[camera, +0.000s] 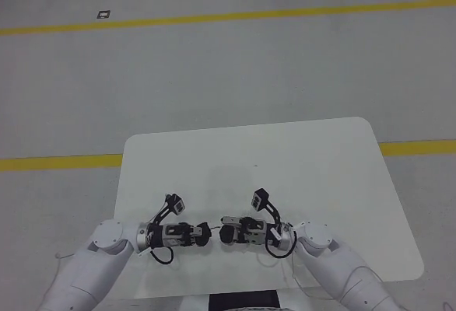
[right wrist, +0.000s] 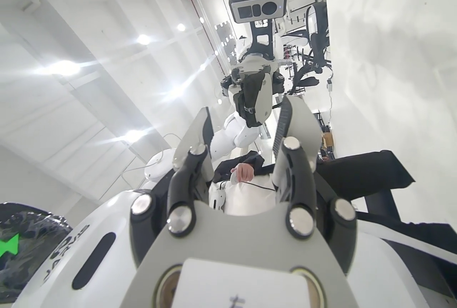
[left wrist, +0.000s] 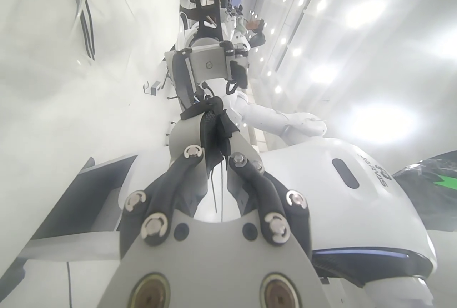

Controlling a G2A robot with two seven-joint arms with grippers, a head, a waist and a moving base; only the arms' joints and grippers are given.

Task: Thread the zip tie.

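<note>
Top view: left gripper and right gripper sit tip to tip, near the front edge of the table. Left wrist view adds that the left gripper is pinched on the zip tie, a thin strand whose long axis runs back toward the wrist. Right wrist view: right jaws are spread.

in the left wrist view we see the zip tie only as a thin strand. the left gripper's closed pads hide the rest, and we cannot make out its head. from the top view it is too small to follow. both arms cover part of the table's near edge.
</note>
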